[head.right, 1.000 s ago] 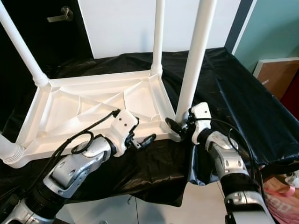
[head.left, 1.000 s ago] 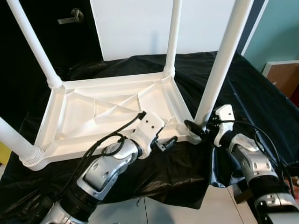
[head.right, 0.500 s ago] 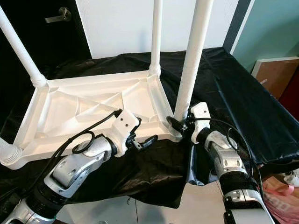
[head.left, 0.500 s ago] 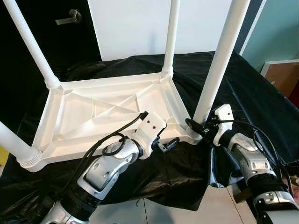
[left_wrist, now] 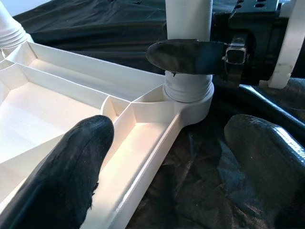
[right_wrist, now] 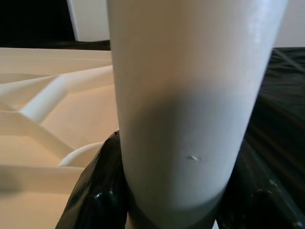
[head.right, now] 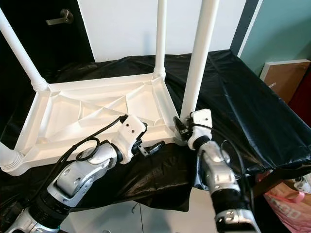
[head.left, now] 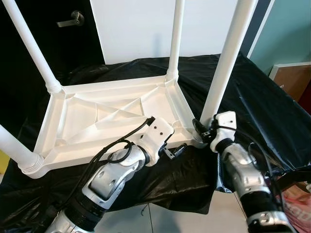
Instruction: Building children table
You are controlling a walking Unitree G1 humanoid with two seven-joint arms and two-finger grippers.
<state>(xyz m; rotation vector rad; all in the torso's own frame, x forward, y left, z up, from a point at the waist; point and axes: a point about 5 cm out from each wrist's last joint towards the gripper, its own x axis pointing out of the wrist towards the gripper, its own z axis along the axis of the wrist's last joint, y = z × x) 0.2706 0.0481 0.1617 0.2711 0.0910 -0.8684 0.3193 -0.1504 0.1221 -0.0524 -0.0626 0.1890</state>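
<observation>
The white plastic children's table (head.left: 112,88) lies upside down on a black cloth, with its legs pointing up. My right gripper (head.left: 200,131) is shut around the base of the near right leg (head.left: 224,68). In the right wrist view its black fingers (right_wrist: 93,192) hug both sides of that leg (right_wrist: 190,95). My left gripper (head.left: 173,148) is open at the front rim by the same corner. In the left wrist view one of its fingers (left_wrist: 71,167) is over the table's underside and the other is over the cloth, and the leg socket (left_wrist: 188,93) stands just ahead.
Other legs rise at the back left (head.left: 30,44), back right (head.left: 175,34) and front left (head.left: 12,145). The black cloth (head.left: 257,107) hangs over the front edge, above a tiled floor. A brown board (head.left: 293,77) and a pink bag (head.right: 286,204) are at the right.
My right wrist has drawn in closer to the near right leg, and its forearm has swung left beneath it. The left arm has barely moved.
</observation>
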